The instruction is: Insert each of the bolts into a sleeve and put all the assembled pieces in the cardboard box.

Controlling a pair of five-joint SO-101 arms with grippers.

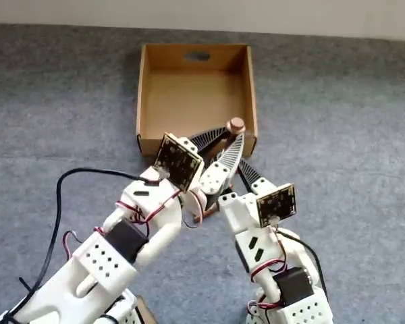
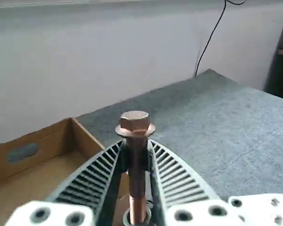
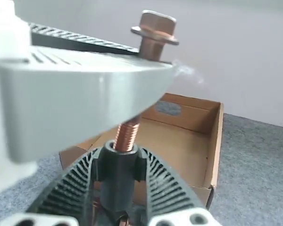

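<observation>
Left claw (image 2: 137,149) holds a bolt (image 2: 135,125) upright, its threaded end in the sleeve (image 3: 116,181) held by the right claw (image 3: 118,157); next seems a straight downward push.

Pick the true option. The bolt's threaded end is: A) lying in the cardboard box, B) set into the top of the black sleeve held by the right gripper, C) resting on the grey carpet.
B: the bolt has its copper threads down in the sleeve clamped in the right gripper.
</observation>
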